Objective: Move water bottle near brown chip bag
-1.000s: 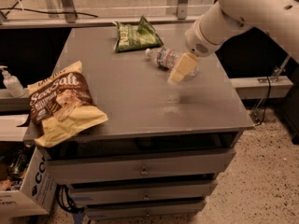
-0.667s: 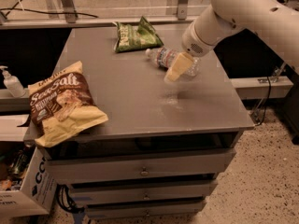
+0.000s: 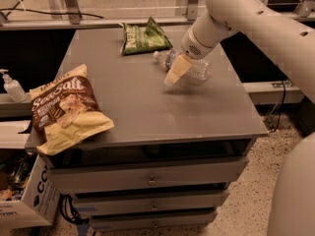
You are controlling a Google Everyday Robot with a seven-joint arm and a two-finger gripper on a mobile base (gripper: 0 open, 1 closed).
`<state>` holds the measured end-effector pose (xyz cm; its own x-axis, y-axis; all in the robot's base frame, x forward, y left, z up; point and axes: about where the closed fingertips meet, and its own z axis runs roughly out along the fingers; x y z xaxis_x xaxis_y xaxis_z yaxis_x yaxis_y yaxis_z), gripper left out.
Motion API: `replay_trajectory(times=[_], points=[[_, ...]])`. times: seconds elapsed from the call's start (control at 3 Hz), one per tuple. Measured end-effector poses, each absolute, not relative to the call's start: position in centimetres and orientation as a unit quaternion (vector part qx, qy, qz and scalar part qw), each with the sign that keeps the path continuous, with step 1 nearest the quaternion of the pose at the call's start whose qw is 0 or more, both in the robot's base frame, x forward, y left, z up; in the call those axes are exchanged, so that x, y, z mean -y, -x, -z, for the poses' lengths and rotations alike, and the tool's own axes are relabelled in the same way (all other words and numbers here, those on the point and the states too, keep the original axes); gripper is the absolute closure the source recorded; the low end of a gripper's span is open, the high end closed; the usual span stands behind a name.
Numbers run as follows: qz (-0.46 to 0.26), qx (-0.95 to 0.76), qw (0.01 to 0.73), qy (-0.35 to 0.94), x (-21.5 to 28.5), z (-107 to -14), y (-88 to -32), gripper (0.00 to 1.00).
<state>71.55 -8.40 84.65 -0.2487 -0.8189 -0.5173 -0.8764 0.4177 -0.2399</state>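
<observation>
The water bottle (image 3: 201,69) lies on its side on the grey table (image 3: 147,112), towards the back right, with its white cap pointing left. My gripper (image 3: 177,71) hangs from the big white arm and sits right in front of the bottle's middle, covering part of it. The brown chip bag (image 3: 64,107) with white "Sea Salt" lettering lies at the table's front left corner, far from the bottle.
A smaller green chip bag (image 3: 142,36) lies at the back of the table, just behind the bottle's cap. A white pump bottle (image 3: 12,86) stands on a ledge to the left. A cardboard box (image 3: 29,200) sits on the floor, lower left. Drawers are below the tabletop.
My gripper has moved a little left and towards the bottle, and now overlaps it. The bottle and both chip bags have not moved.
</observation>
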Motion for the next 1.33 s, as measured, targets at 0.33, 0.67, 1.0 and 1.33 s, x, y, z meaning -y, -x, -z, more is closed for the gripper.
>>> replay_trajectory(times=[0.33,0.67,1.0,1.33], points=[[-0.058,-0.793,0.288,0.533,7.64,-83.71,-72.56,0.00],[-0.065,-0.791,0.291,0.534,6.99,-83.32,-72.91,0.18],[-0.069,-0.791,0.292,0.532,6.89,-83.10,-73.01,0.41],[-0.075,-0.791,0.296,0.531,6.97,-83.19,-73.00,0.64]])
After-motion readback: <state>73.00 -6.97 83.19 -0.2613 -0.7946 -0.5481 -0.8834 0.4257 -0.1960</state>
